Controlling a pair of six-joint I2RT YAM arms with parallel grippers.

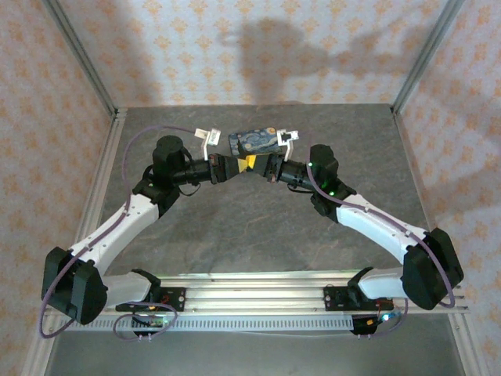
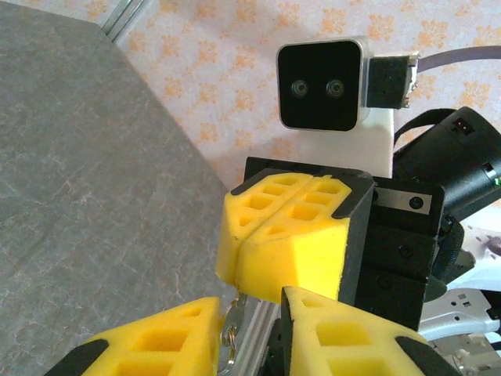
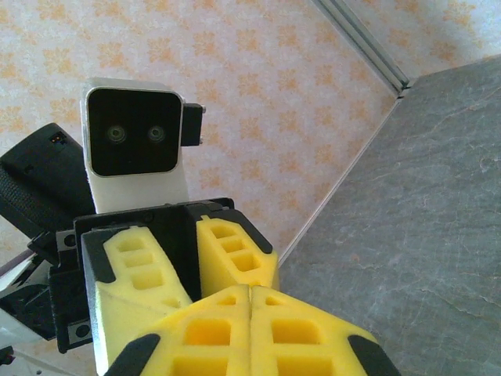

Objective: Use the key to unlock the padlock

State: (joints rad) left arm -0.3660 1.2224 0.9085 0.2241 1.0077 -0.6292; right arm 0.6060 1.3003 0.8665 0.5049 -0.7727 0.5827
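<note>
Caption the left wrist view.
Left gripper, fingers parted, faces the shut right gripper; a small metal piece hangs between.

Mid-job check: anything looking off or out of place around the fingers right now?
Nothing spilled or damaged. A small metal key dangles beside one of the open left fingers, held by the shut right fingers.

Table (image 1: pixel 258 227): matt grey, stone-look. Left gripper (image 2: pixel 250 317) pads: matt yellow plastic, moulded cells. Key (image 2: pixel 230 327): shiny pale metal.

Black-and-white arms (image 1: pixel 117 227) (purple cables (image 1: pixel 133 145)) with ribbed yellow tool pads (image 2: pixel 282 243).
</note>
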